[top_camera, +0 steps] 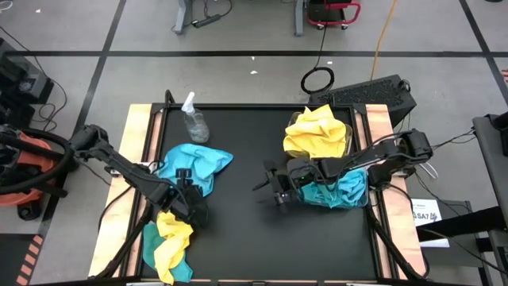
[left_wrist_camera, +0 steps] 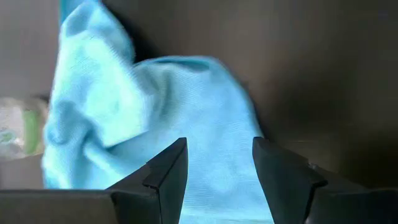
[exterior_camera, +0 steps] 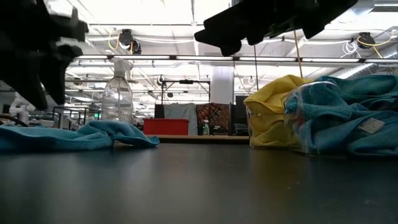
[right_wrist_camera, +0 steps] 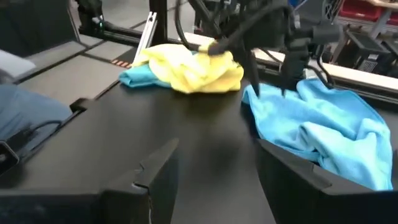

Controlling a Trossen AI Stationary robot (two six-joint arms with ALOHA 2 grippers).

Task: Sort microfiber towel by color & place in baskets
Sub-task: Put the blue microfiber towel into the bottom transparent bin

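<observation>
A loose teal towel [top_camera: 198, 163] lies spread on the black table, also seen in the left wrist view [left_wrist_camera: 155, 118] and the low view [exterior_camera: 81, 137]. My left gripper [top_camera: 187, 184] [left_wrist_camera: 217, 174] hovers open just above its near part, a finger on either side, touching nothing. A bunched yellow towel on a teal one [top_camera: 169, 241] [right_wrist_camera: 189, 70] lies by the near-left corner. On the right, one clear basket holds yellow towels [top_camera: 317, 131] [exterior_camera: 270, 115], the other teal towels [top_camera: 343, 191] [exterior_camera: 342, 118]. My right gripper [top_camera: 274, 189] [right_wrist_camera: 214, 180] is open over bare table left of the teal basket.
A clear spray bottle [top_camera: 193, 119] [exterior_camera: 117, 93] stands upright beyond the loose teal towel, near the far-left corner. Bare black table [top_camera: 254, 230] lies between the arms and toward the near edge. Wooden rails [top_camera: 135, 151] border the table's left and right sides.
</observation>
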